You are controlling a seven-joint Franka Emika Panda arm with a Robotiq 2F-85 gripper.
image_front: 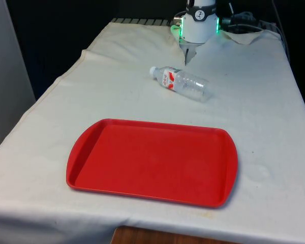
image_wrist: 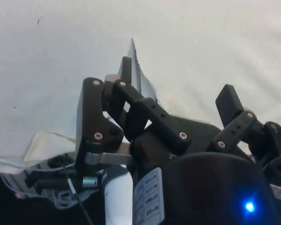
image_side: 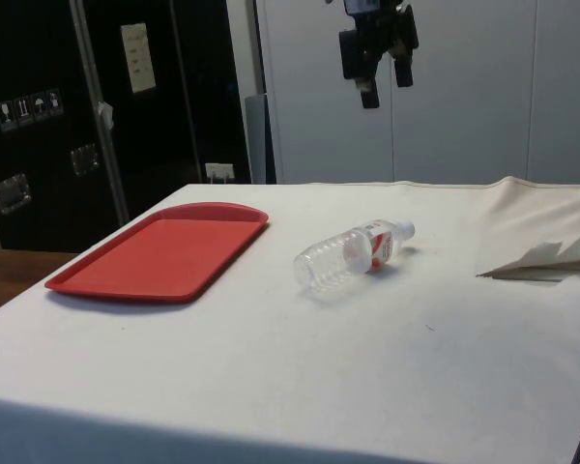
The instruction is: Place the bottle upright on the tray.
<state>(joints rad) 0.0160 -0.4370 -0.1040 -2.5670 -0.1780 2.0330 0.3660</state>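
Gripper (image_side: 379, 82) high above cloth, jaws spread, holding nothing; bottle (image_side: 351, 256) lies on its side below them, red tray (image_side: 159, 253) well apart.

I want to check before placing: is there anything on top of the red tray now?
Nothing lies on the red tray. The bottle lies on its side on the white cloth, apart from it.
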